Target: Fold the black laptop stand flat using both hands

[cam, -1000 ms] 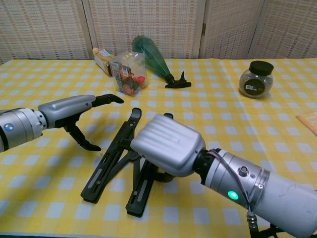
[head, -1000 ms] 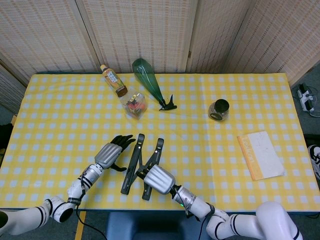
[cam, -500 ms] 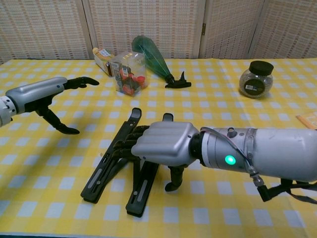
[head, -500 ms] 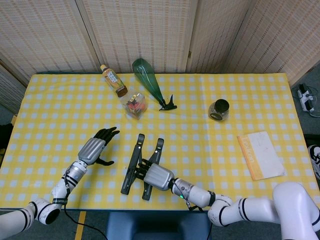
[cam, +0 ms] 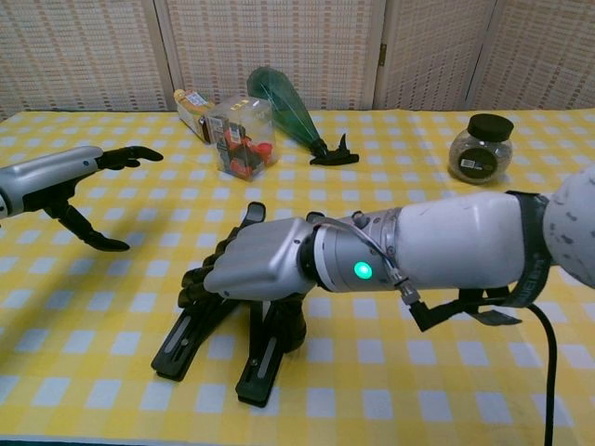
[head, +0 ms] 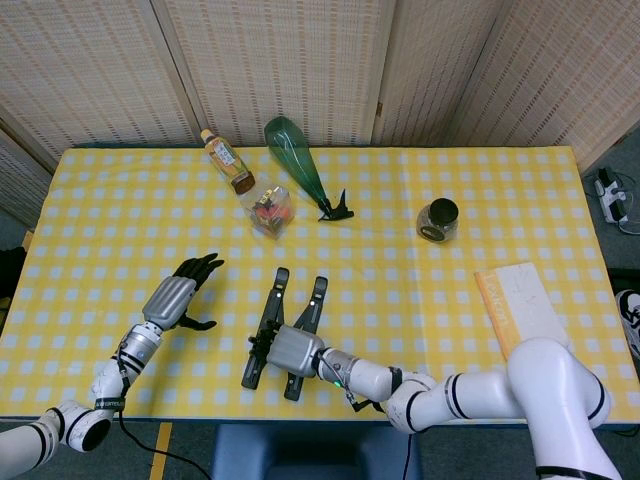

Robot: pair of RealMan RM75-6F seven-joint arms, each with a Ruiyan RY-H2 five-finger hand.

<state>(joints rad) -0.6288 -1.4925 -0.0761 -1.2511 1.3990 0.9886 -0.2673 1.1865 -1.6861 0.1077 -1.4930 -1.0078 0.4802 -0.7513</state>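
Both rails of laptop stand (cam: 200, 327) under right hand (cam: 253, 265), touching.

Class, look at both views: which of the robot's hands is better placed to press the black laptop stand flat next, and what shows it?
The right hand: it already lies over the black laptop stand, fingers on its rails. The left hand hangs open off to the side, touching nothing.

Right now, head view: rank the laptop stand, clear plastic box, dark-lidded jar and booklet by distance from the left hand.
From the left hand:
1. laptop stand, just to its right
2. clear plastic box, behind it
3. dark-lidded jar, right of centre
4. booklet, far right edge
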